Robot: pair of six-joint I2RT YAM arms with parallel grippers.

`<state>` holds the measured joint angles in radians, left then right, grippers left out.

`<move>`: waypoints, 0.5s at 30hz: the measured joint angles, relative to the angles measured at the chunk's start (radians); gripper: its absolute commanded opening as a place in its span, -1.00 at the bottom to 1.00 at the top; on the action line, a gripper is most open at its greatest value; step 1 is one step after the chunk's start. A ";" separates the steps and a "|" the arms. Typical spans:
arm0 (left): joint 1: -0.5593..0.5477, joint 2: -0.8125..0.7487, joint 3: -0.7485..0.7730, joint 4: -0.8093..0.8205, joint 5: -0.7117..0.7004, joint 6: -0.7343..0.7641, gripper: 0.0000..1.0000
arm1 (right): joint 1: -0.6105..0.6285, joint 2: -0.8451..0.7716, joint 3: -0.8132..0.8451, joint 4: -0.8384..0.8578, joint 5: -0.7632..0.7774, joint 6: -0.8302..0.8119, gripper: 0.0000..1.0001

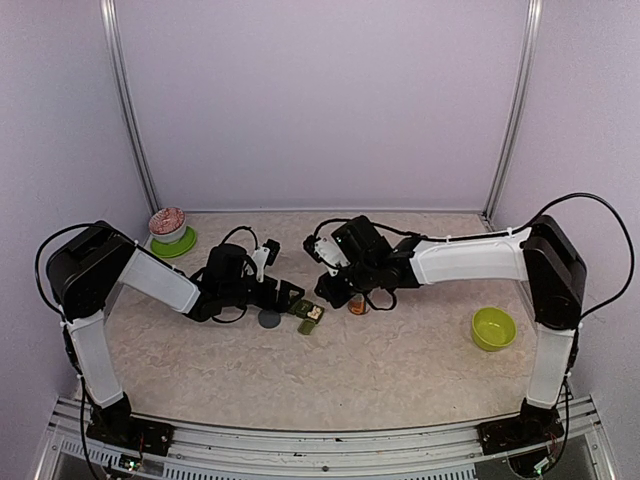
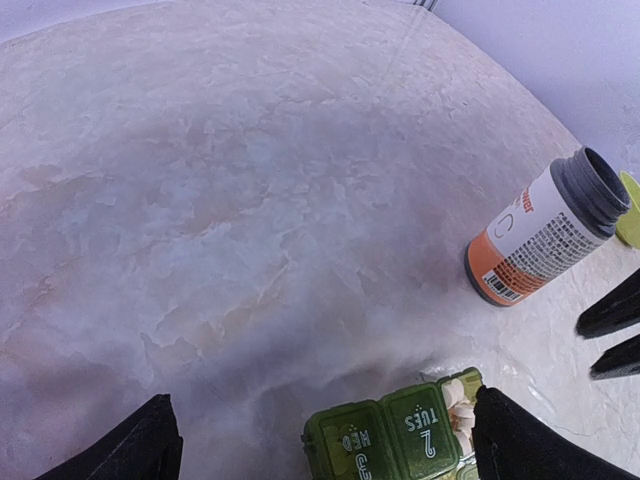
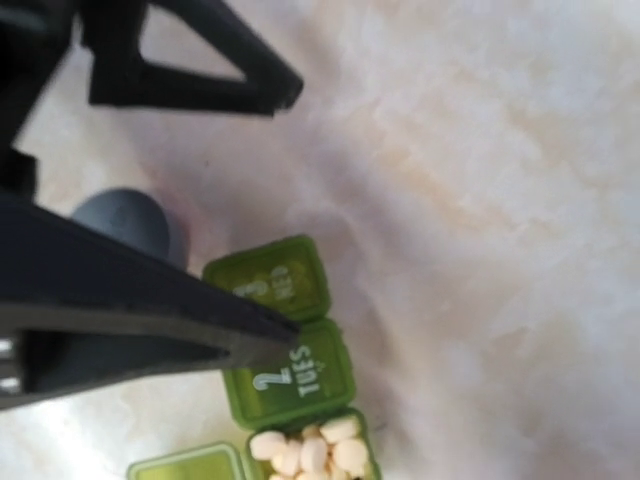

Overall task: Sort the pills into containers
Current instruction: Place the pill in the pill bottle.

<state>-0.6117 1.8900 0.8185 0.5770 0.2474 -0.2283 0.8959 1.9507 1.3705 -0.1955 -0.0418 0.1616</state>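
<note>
The marbled worktop (image 1: pixel 420 370) carries everything. The left arm (image 1: pixel 150 278) folds at the elbow and reaches low toward the middle. Its left fingers (image 2: pixel 130 445) are spread wide and empty, one on either side of the containers (image 2: pixel 395 440), which lie mid-worktop. The right arm (image 1: pixel 470 258) stretches in from the opposite side with the wrist bent down. Its right fingers (image 3: pixel 150 320) are slightly apart and empty, tips over the seam between the two closed lids (touching or not, I cannot tell). An orange bottle (image 2: pixel 540 235) sits uncapped nearby, and a grey cap (image 3: pixel 125 220) lies beside the strip. White pills (image 3: pixel 315 452) fill the open compartment.
</note>
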 measured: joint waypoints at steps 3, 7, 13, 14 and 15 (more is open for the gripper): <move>0.000 0.000 0.000 0.000 0.000 0.000 0.97 | -0.010 -0.054 -0.014 -0.004 0.019 -0.006 -0.72; 0.000 0.000 0.000 0.000 0.000 0.000 0.97 | -0.029 -0.132 -0.036 -0.007 0.039 -0.011 -0.72; 0.000 0.000 0.000 0.000 0.000 0.000 0.97 | -0.101 -0.220 -0.090 -0.011 0.067 -0.015 -0.71; 0.000 0.000 0.000 0.000 0.000 0.000 0.97 | -0.116 -0.229 -0.102 -0.013 0.071 -0.016 -0.71; 0.000 0.000 0.000 0.000 0.000 0.000 0.97 | -0.126 -0.234 -0.110 -0.014 0.073 -0.016 -0.71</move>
<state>-0.6117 1.8900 0.8185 0.5770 0.2474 -0.2283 0.7700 1.7168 1.2602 -0.2092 0.0315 0.1455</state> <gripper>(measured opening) 0.987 0.145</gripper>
